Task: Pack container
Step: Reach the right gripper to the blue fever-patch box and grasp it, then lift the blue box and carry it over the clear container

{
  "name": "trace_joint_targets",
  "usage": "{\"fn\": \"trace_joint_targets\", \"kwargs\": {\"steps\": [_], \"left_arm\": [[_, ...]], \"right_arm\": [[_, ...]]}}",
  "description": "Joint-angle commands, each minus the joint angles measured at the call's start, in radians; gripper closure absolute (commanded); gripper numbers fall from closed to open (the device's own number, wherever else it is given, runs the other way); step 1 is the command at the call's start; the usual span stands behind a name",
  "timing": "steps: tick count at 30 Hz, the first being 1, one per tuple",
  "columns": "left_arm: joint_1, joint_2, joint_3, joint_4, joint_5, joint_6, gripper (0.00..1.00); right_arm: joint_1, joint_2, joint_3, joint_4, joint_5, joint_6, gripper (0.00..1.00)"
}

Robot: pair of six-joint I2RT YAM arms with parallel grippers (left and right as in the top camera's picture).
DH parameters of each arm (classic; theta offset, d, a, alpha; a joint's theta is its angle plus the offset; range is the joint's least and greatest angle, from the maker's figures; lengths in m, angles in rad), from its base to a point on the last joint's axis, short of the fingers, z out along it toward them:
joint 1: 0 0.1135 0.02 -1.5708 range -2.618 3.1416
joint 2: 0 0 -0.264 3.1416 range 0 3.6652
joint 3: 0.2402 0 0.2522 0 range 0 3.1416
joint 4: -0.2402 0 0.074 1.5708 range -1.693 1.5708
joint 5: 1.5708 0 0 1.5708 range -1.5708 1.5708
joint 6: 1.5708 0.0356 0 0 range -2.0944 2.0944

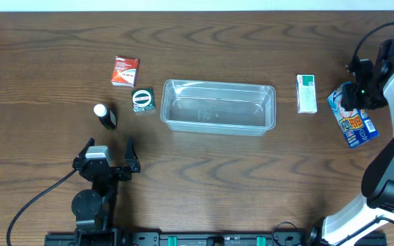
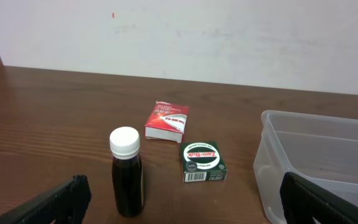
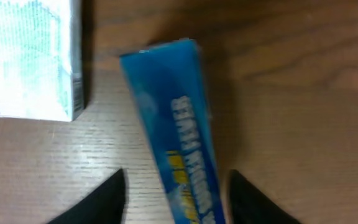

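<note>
Clear plastic, the container (image 1: 266, 107) sits mid-table in the overhead view. Left of it are a red box (image 1: 124, 71), a green box (image 1: 143, 100) and one dark bottle (image 1: 104, 116). Right of it are a white box (image 1: 306, 93) and a blue box (image 1: 353, 117), making four boxes. The left gripper (image 1: 109, 147) waits below-left of the container, its fingers spread.

In the left wrist view, the green box reads "Zam-Buk".

In the right wrist view, the right gripper (image 3: 176, 199) straddles the blue box, lettered "FEVER", its fingers apart.
</note>
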Motion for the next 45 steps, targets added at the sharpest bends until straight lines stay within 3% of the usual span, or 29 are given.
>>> {"fn": "trace_joint_targets", "kwargs": {"steps": [1,5,11,13,24,31,38,45], "left_arm": [[0.005,0.000,-0.018,-0.033,0.010,0.003,0.02],[0.005,0.000,-0.018,-0.033,0.010,0.003,0.02],[0.005,0.000,-0.018,-0.033,0.010,0.003,0.02],[0.005,0.000,-0.018,-0.033,0.010,0.003,0.02],[0.005,0.000,-0.018,-0.033,0.010,0.003,0.02],[0.005,0.000,-0.018,-0.033,0.010,0.003,0.02],[0.005,0.000,-0.018,-0.033,0.010,0.003,0.02],[0.005,0.000,-0.018,-0.033,0.010,0.003,0.02]], "right_arm": [[-0.009,-0.002,0.013,0.003,0.007,0.030,0.64],[-0.008,-0.003,0.013,0.007,0.003,0.030,0.79],[-0.009,-0.003,0.013,0.007,-0.034,0.061,0.90],[-0.009,-0.003,0.013,0.010,-0.034,0.103,0.99],[0.005,-0.090,0.082,0.006,-0.087,0.109,0.99],[0.126,-0.237,0.211,0.050,-0.262,-0.124,0.99],[0.423,-0.367,0.234,-0.029,-0.302,-0.526,0.99],[0.697,-0.357,0.229,-0.112,-0.140,-0.547,0.99]]}}
